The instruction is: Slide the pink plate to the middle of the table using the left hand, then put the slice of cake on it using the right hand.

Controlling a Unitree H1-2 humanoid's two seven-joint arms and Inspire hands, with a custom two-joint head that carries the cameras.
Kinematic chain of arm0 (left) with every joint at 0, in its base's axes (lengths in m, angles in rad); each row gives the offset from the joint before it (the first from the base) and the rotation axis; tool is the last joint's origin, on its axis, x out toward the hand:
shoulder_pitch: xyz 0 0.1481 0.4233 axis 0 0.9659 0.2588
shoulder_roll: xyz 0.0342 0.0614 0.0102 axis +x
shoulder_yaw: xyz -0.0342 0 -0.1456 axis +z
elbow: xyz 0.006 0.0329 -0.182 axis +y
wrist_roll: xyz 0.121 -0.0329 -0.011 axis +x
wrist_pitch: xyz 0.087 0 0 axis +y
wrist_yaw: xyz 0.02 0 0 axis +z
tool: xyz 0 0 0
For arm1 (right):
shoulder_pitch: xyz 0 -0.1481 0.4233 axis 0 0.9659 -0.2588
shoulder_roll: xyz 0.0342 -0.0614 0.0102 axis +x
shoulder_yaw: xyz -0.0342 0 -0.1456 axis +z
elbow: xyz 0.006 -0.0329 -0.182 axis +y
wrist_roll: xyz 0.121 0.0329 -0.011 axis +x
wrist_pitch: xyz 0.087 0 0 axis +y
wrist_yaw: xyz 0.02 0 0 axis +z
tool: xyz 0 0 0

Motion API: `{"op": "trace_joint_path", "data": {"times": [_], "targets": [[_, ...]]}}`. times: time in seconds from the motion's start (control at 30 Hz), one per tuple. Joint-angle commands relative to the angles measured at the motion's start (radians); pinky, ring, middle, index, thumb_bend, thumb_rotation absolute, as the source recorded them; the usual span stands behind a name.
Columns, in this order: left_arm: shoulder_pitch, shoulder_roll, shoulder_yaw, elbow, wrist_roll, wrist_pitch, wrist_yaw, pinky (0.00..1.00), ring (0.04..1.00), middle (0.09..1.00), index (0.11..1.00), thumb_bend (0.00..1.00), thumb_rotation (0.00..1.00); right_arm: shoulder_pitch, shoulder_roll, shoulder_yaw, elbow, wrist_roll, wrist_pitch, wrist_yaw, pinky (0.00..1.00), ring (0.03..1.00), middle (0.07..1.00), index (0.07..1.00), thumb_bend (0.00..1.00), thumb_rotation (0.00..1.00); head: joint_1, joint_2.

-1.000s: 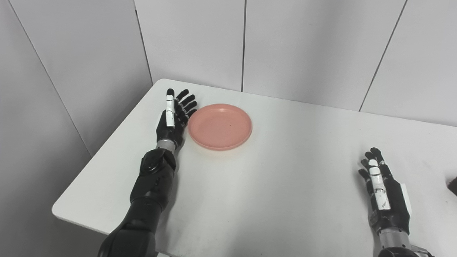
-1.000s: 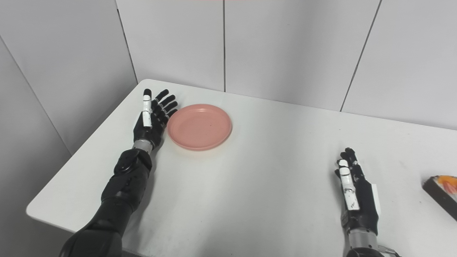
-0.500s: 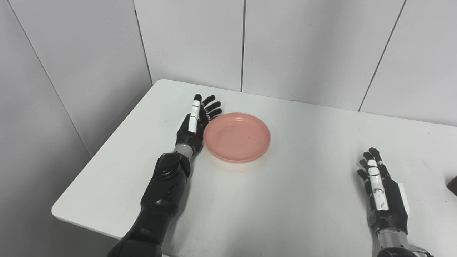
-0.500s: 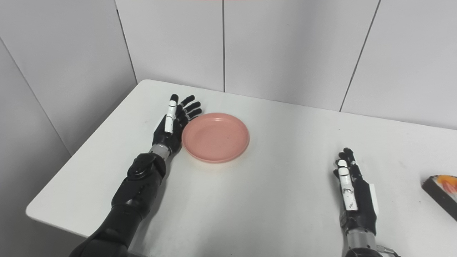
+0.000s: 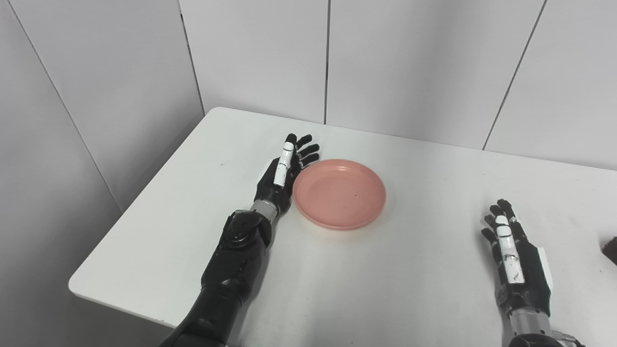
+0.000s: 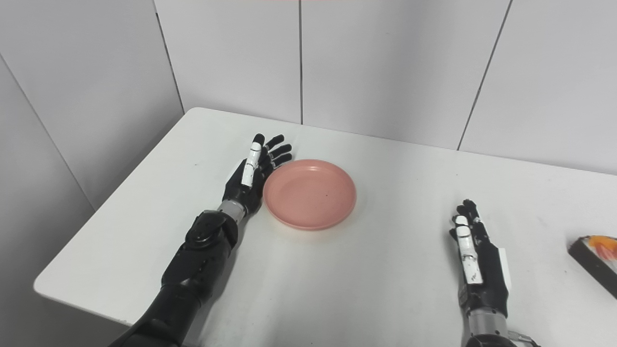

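Note:
A round pink plate point(image 5: 339, 193) lies on the white table point(image 5: 385, 279), left of its middle. My left hand point(image 5: 284, 176) stands on edge with its fingers straight and apart, pressed flat against the plate's left rim; it holds nothing. At the right edge of the right eye view lies the slice of cake point(image 6: 596, 260), dark with an orange and white top, partly cut off by the frame. My right hand point(image 6: 477, 262) rests open on the table to the left of the cake, apart from it.
Grey wall panels stand close behind the table and along its left side. The table's left corner and front edge point(image 5: 125, 308) lie beside my left forearm. Bare tabletop stretches between the plate and my right hand.
My left hand has pushed the pink plate to the right and a little toward me across the table. The right hand and the cake have stayed where they were.

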Motion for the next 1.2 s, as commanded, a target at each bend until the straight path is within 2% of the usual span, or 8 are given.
{"op": "trace_joint_path", "data": {"times": [0.0, 0.17, 0.27, 0.43, 0.63, 0.77, 0.9, 1.17], "targets": [[0.005, -0.016, -0.013, -0.025, 0.004, 0.037, -0.009, 0.87, 0.889, 0.871, 0.876, 0.71, 1.00, -0.016, 0.002, 0.009, -0.023, -0.005, -0.024, 0.005, 0.93, 0.931, 0.935, 0.933, 0.49, 0.80, -0.019, 0.003], [0.028, -0.045, -0.010, -0.068, 0.015, 0.042, 0.015, 0.90, 0.900, 0.891, 0.895, 0.72, 1.00, -0.019, 0.007, 0.025, -0.023, -0.016, -0.019, 0.005, 0.95, 0.942, 0.945, 0.950, 0.50, 0.84, -0.076, 0.012], [0.040, -0.063, -0.010, -0.095, 0.020, 0.052, 0.028, 0.92, 0.922, 0.906, 0.915, 0.73, 1.00, -0.021, 0.008, 0.035, -0.016, -0.023, -0.027, 0.007, 0.97, 0.956, 0.960, 0.965, 0.48, 0.90, -0.106, 0.016], [0.063, -0.095, -0.008, -0.131, 0.014, 0.062, 0.032, 0.96, 0.956, 0.938, 0.945, 0.73, 1.00, -0.019, 0.018, 0.043, -0.022, -0.026, -0.019, 0.000, 0.98, 0.961, 0.963, 0.970, 0.48, 0.95, -0.135, 0.020], [0.096, -0.134, -0.014, -0.191, 0.013, 0.088, 0.043, 0.97, 0.964, 0.950, 0.949, 0.72, 1.00, -0.029, 0.026, 0.050, 0.000, -0.041, -0.028, -0.009, 0.98, 0.958, 0.963, 0.970, 0.51, 0.91, -0.198, 0.023], [0.115, -0.158, -0.019, -0.227, 0.020, 0.098, 0.056, 0.98, 0.976, 0.959, 0.957, 0.68, 1.00, -0.033, 0.035, 0.055, 0.006, -0.054, -0.027, -0.017, 0.98, 0.961, 0.967, 0.974, 0.51, 0.91, -0.242, 0.025], [0.126, -0.157, -0.032, -0.234, 0.010, 0.099, 0.023, 1.00, 0.997, 0.984, 0.984, 0.68, 1.00, -0.038, 0.046, 0.059, 0.015, -0.061, -0.031, -0.023, 0.98, 0.961, 0.968, 0.974, 0.51, 0.91, -0.287, 0.026], [0.142, -0.156, -0.052, -0.254, 0.008, 0.118, 0.005, 1.00, 1.000, 1.000, 1.000, 0.69, 1.00, -0.050, 0.059, 0.064, 0.048, -0.059, -0.049, -0.026, 1.00, 0.962, 0.969, 0.971, 0.52, 0.89, -0.354, 0.030]]}}
